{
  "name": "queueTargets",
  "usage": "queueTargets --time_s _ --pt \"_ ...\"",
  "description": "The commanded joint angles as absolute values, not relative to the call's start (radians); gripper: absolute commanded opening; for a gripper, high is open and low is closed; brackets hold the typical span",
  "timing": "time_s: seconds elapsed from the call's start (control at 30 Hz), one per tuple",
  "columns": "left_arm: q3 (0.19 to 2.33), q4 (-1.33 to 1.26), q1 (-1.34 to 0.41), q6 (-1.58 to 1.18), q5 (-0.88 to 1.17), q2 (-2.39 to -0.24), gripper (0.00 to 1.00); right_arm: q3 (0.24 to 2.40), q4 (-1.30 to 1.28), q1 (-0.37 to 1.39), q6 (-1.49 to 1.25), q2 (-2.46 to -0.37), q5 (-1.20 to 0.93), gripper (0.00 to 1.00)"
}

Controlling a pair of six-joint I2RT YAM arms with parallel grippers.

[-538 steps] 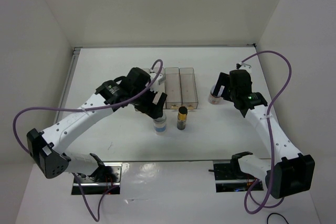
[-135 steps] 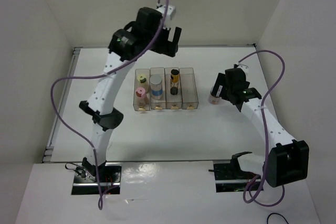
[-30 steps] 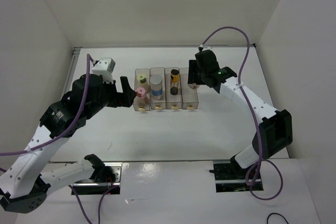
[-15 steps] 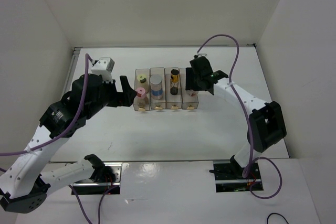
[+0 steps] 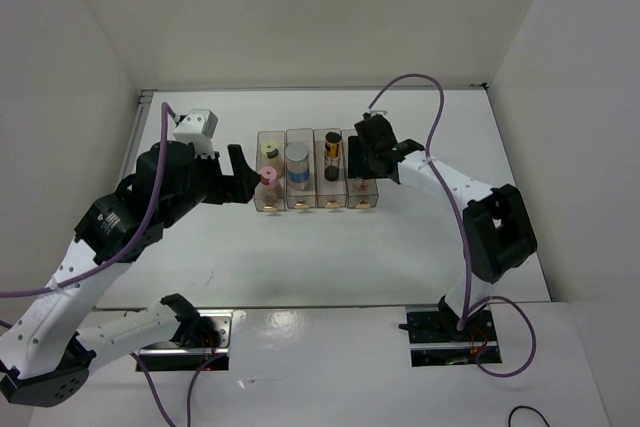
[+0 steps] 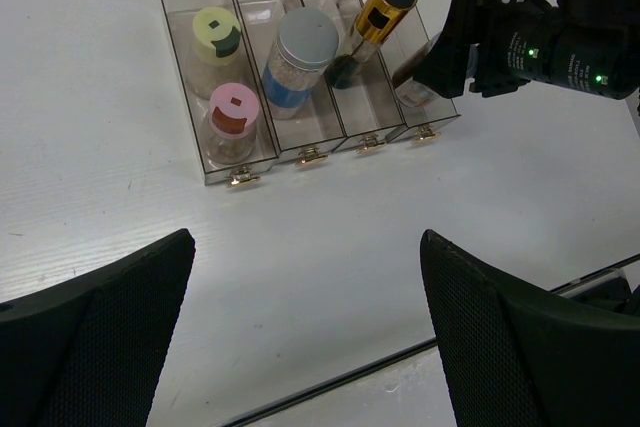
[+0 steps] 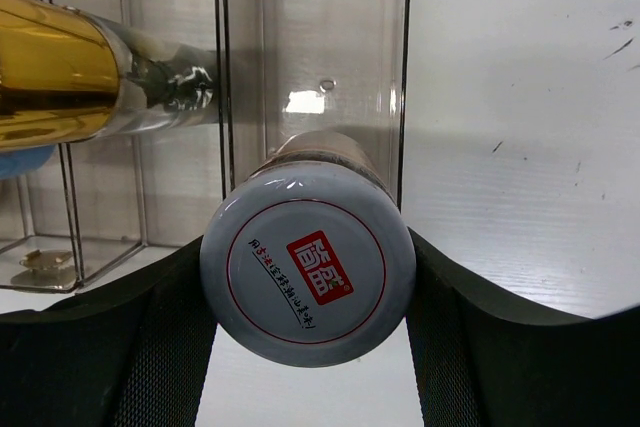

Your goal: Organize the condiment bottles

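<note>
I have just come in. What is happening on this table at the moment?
The right gripper is shut on the white bottle, holding it at the rightmost of four clear bins, not yet released. Four bottles are already binned: the yellow-green-capped bottle and the pink-capped bottle share the leftmost, the blue-label bottle is in the second, the gold-capped bottle stands in the third. The left gripper is open, empty, left of the bins.

Right end effector (image 5: 365, 160) with white bottle (image 7: 307, 263) fills rightmost bin (image 7: 310, 47); gold-capped bottle (image 6: 372, 17) stands alongside; table (image 5: 330, 257) in front open.
</note>
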State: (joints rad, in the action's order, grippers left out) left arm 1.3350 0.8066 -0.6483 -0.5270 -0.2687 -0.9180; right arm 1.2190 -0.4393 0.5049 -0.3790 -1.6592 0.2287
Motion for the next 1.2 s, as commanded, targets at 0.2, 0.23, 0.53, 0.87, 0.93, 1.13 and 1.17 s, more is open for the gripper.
queueTargets --time_s 0.2,0.23,0.53,0.87,0.93,1.13,1.17 --pt "1.336 0.77 -0.643 -0.515 -0.273 -0.893 0.99 1.209 -0.328 0.534 -0.431 -1.672 0.262 0.17" --pt "1.327 0.77 -0.643 -0.515 -0.273 -0.893 0.99 1.209 -0.319 0.543 -0.431 -1.672 0.271 0.17" --pt "1.327 0.77 -0.643 -0.515 -0.273 -0.884 0.99 1.209 -0.328 0.563 -0.46 -1.71 0.302 0.2" --pt "1.318 0.77 -0.643 -0.506 -0.264 -0.874 0.99 1.2 -0.337 0.563 -0.469 -1.72 0.321 0.47" --pt "1.318 0.77 -0.643 -0.506 -0.264 -0.874 0.99 1.2 -0.337 0.563 -0.469 -1.72 0.321 0.53" --pt "1.318 0.77 -0.643 -0.506 -0.255 -0.865 0.99 1.2 -0.357 0.563 -0.469 -1.72 0.33 0.69" --pt "1.318 0.77 -0.643 -0.506 -0.255 -0.865 0.99 1.2 -0.357 0.563 -0.469 -1.72 0.33 0.71"
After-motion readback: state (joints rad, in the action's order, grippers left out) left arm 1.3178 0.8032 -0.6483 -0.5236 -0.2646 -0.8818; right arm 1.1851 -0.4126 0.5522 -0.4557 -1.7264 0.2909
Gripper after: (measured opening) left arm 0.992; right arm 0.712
